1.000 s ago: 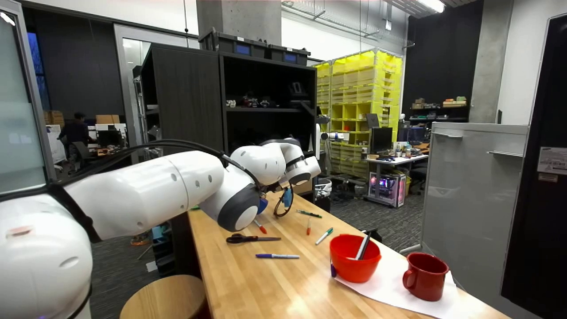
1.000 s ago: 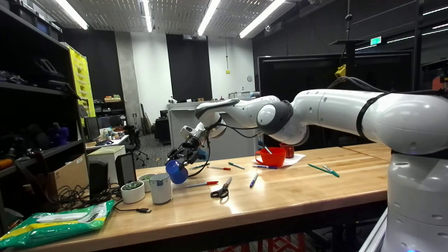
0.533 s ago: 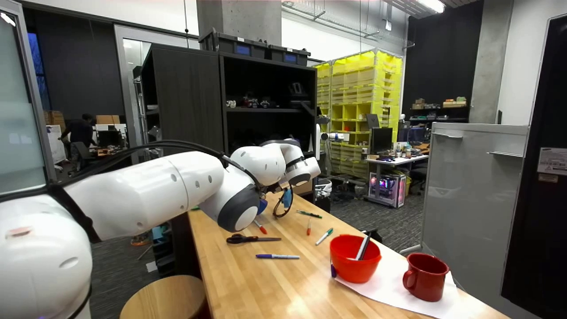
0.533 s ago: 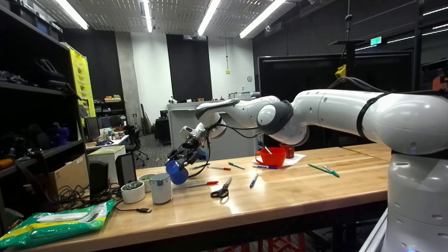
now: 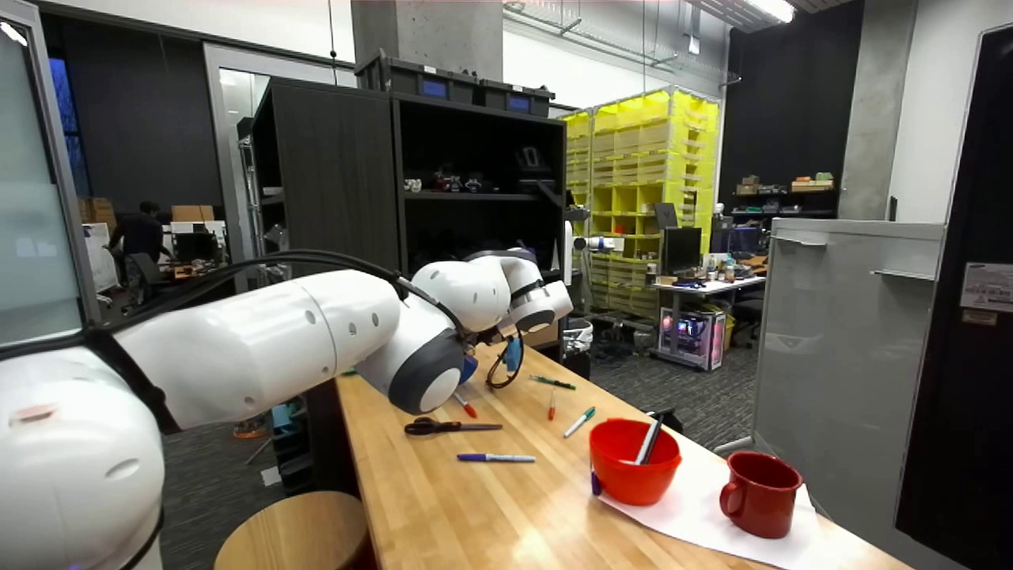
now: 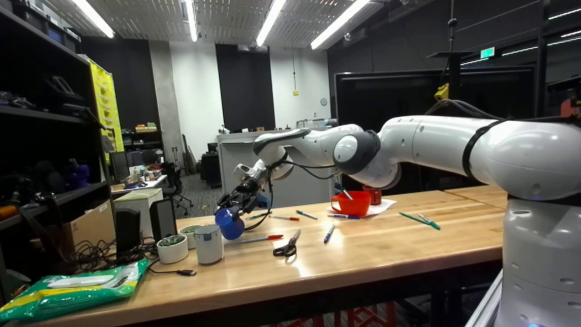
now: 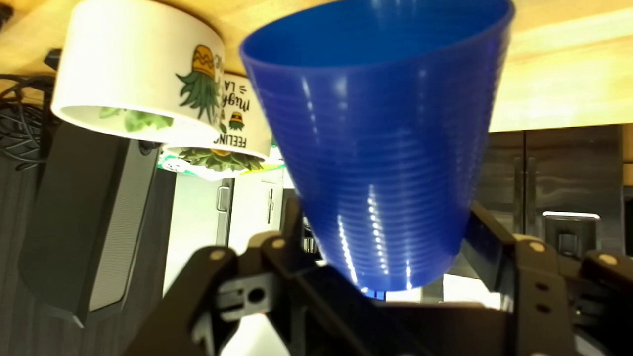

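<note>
A ribbed blue cup (image 7: 385, 148) stands out between the fingers (image 7: 489, 247) of my gripper (image 7: 385, 220), which is shut on it near its narrow base. In the wrist view, which stands upside down, its mouth points toward the table side. Seen in an exterior view, the blue cup (image 6: 232, 228) hangs tilted under my gripper (image 6: 232, 209), close beside a white cup (image 6: 209, 250). Whether it touches the white cup or the table I cannot tell. From the opposite camera only a bit of the blue cup (image 5: 468, 369) shows; the arm hides the rest.
Two white plant pots (image 6: 172, 252) are left of the white cup, near a green packet (image 6: 81, 290). Scissors (image 6: 287, 249) and several pens lie on the table. A red bowl-like cup (image 5: 633, 467) with pens in it and a dark red mug (image 5: 761, 495) stand further off.
Arm, gripper and blue cup look practically the same throughout; at most the cup sits a hair lower. A person far in the background has shifted.
</note>
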`<state>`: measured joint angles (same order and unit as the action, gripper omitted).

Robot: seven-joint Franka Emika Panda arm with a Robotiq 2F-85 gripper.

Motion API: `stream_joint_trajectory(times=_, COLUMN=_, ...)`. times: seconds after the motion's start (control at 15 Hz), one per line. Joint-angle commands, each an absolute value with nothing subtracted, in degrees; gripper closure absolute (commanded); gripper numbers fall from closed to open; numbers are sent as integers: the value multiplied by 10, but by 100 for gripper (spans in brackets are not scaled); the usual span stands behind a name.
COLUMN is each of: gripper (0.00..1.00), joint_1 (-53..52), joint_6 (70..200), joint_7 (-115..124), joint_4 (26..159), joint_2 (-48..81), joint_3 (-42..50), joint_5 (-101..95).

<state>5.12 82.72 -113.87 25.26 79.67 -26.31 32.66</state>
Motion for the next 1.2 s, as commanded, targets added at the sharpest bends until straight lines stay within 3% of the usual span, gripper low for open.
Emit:
stream_joint_trajectory(times=0.0, gripper=24, joint_1=35, joint_6=799, joint_7=-1121, joint_4=179, joint_2=834, joint_3=-261, joint_5=327)
stream_joint_trajectory(times=0.53, gripper=24, joint_1=35, joint_6=800, joint_7=-1120, joint_4=180, joint_2=834, joint_3=-261, joint_5=327)
stream_joint_trajectory(times=0.6, gripper=49, joint_1=37, joint_6=798, joint_7=-1121, joint_4=181, joint_2=835, joint_3=-265, joint_5=332)
stream_joint_trajectory(times=0.73, gripper=49, joint_1=54, joint_6=815, joint_7=-1137, joint_4=244, joint_2=804, joint_3=-271, joint_5=336)
stream_joint_trajectory(times=1.13, gripper=49, joint_1=63, joint_6=808, joint_7=-1153, joint_4=249, joint_2=808, joint_3=-282, joint_5=351)
